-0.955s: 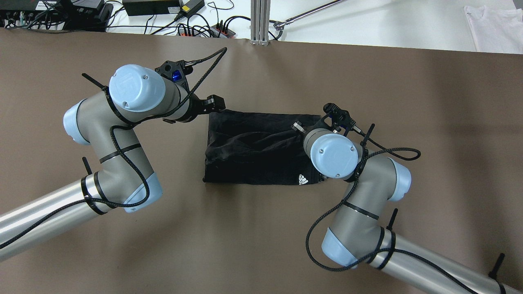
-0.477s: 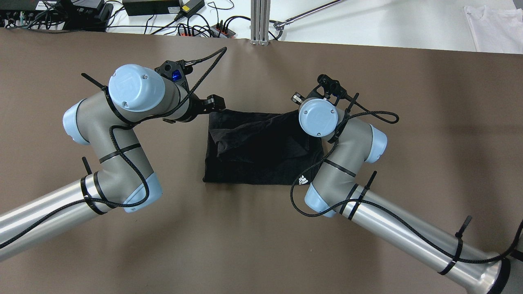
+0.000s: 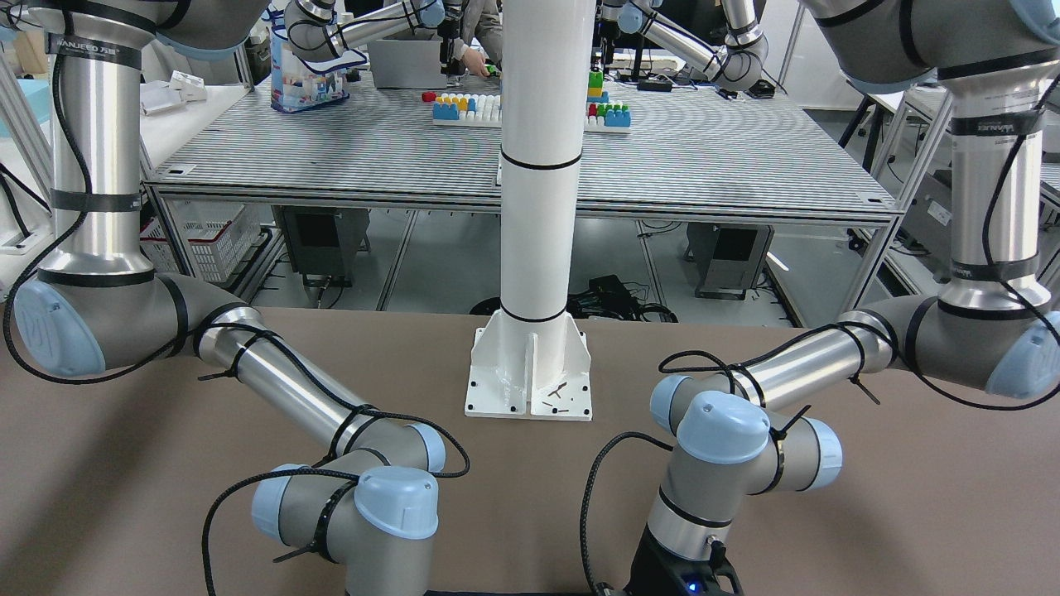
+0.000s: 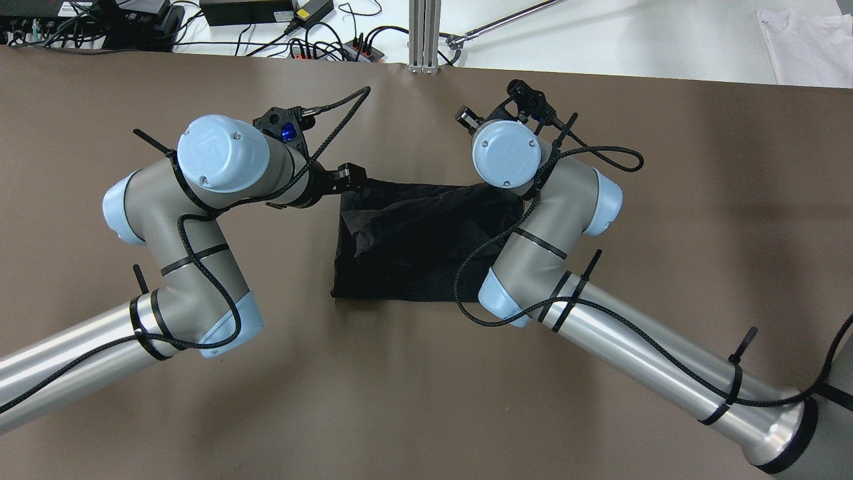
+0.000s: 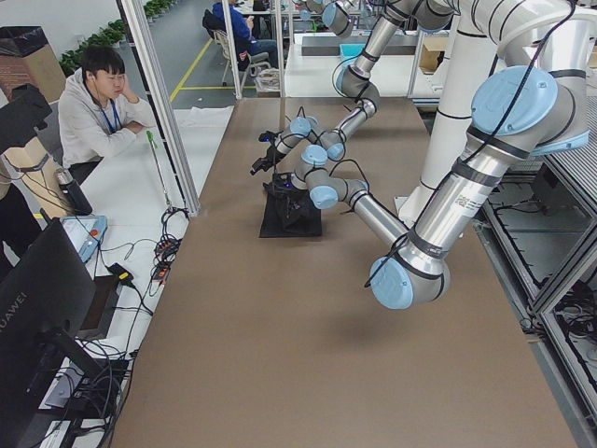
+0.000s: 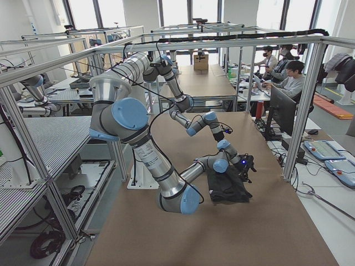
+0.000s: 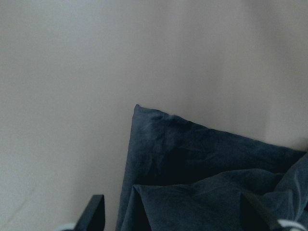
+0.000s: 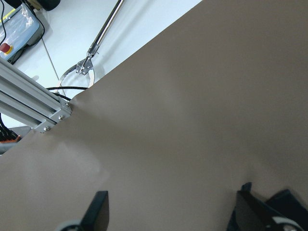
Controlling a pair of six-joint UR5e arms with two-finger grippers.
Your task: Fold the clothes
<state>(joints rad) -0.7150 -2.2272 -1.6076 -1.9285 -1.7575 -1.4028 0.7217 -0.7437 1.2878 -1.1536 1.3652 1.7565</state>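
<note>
Looking at this one, I'd say the fold is about halfway there. The clothes sit in the middle of the bench as a rough dark rectangle. The near edge is straight and flat, but the top layer is rumpled, with a loose flap running slantwise across the far half that doesn't line up with the edges.

Left claw is at the far left corner with its fingers spread wide over the fabric, not pinching anything as far as I can see. Right claw is over by the far right corner, also spread, with only bare bench between its fingers — there's a dark lump by one finger I can't make out.

My guess: one fold is laid down, and what's left is smoothing that top layer and probably another fold to get it compact
</note>
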